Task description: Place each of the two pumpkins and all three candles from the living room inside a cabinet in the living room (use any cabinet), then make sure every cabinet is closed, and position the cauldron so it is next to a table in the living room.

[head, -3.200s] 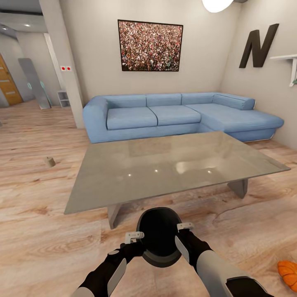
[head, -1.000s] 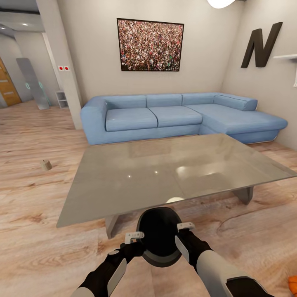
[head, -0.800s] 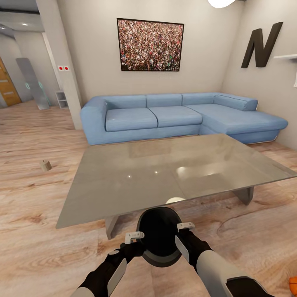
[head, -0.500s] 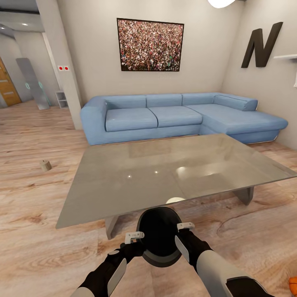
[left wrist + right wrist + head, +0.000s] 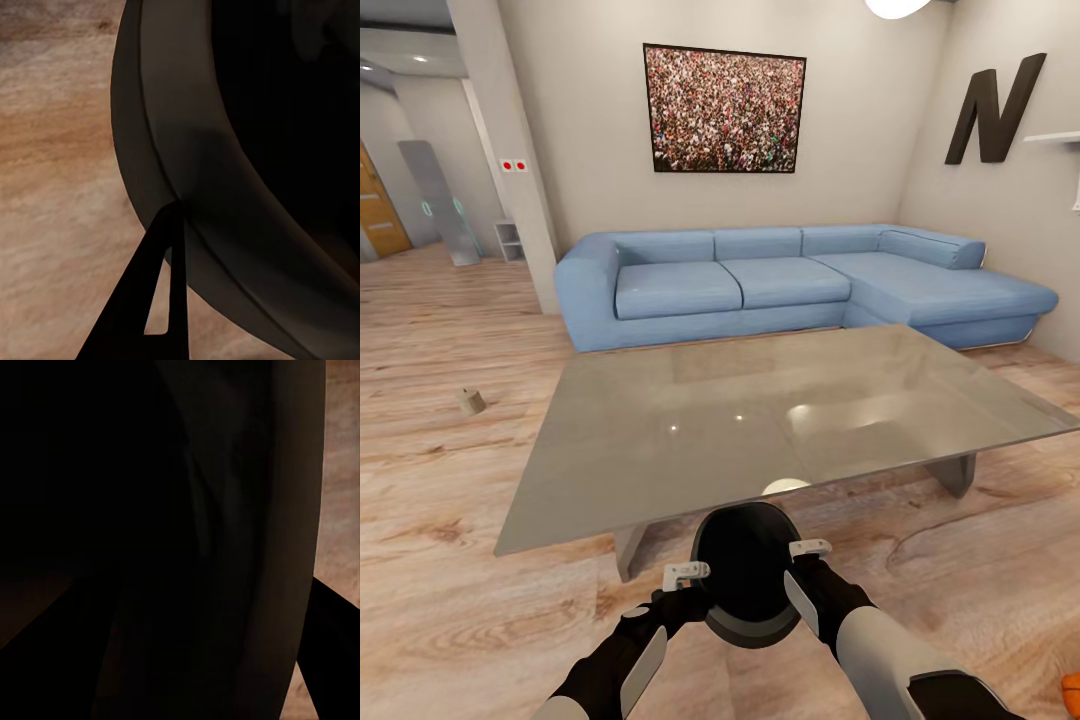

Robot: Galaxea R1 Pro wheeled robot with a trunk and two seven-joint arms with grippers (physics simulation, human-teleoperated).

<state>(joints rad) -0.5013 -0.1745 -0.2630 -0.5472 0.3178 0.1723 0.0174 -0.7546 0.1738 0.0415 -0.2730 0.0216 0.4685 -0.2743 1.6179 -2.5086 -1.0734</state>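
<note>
Light wood-plank floor point(image 5: 450, 560), glass-topped grey table point(image 5: 760, 420) standing on slanted grey legs, bare top, blue corner sofa point(image 5: 780, 280) behind it, one stubby candle point(image 5: 470, 401) lying left, orange pumpkin point(image 5: 1070, 690) at right edge

Black cauldron point(image 5: 745, 570) held beside glass table point(image 5: 760, 410).

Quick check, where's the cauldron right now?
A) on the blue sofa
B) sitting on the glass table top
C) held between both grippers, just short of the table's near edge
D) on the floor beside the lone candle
C: in the head view the cauldron sits between the left gripper and right gripper, in front of the table; the candle lies far off on the floor.
</note>
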